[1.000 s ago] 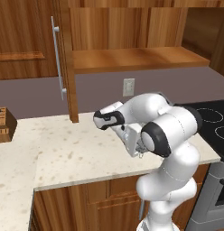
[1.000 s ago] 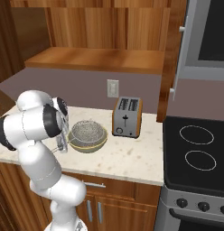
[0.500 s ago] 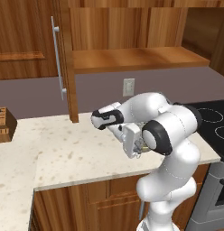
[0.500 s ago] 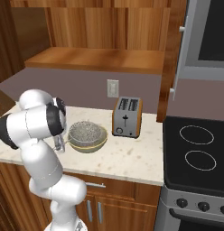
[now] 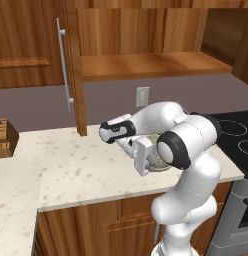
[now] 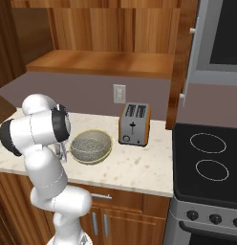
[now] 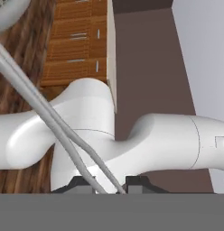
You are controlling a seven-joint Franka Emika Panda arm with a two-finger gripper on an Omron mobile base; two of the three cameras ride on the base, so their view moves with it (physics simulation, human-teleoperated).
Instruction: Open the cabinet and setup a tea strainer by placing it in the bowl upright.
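One tea strainer sat inside bowl on counter, beside toaster. Gripper fingers stood slightly apart around strainer's thin wire handle. Cabinet door stood open.

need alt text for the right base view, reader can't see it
A grey mesh tea strainer sits inside a tan bowl on a speckled counter, with the white robot arm bent over its left side. A toaster stands right of the bowl, a stovetop farther right.
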